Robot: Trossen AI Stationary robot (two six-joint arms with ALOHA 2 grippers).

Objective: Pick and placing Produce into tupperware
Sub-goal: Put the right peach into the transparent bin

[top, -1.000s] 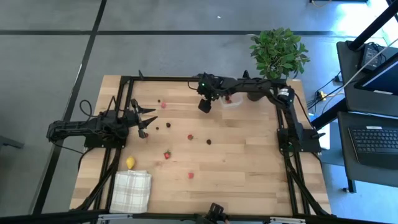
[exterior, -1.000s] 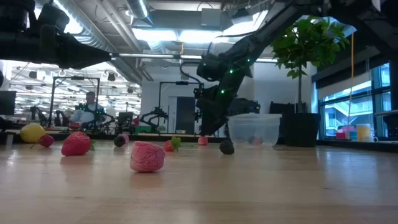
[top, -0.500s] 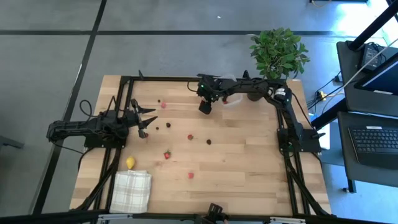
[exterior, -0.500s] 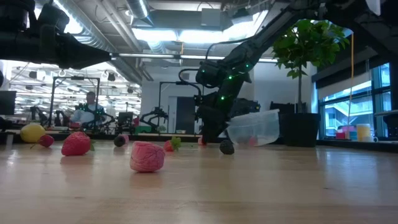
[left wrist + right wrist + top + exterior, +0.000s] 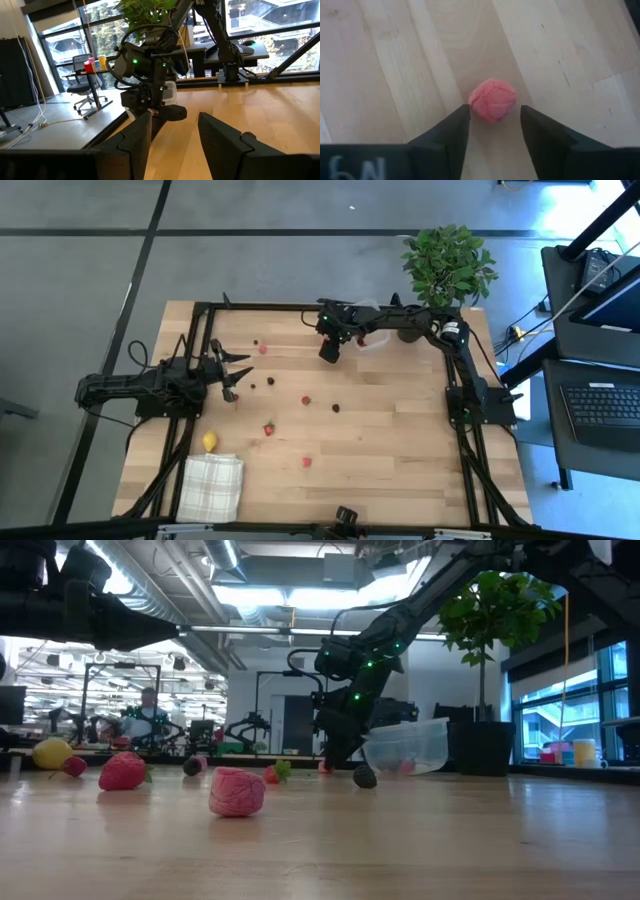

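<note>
At the bench's [image 5: 400,450] left rim we see the left gripper [image 5: 236,376], jaws released, nothing between them, bare wood ahead. Red and dark produce [image 5: 306,400] dots mid-bench. The right gripper [image 5: 492,119] straddles a crinkled pink berry [image 5: 492,100], jaws not yet clenched. Behind it, the clear tupperware [image 5: 408,746] sits tilted, partly hidden overhead.
</note>
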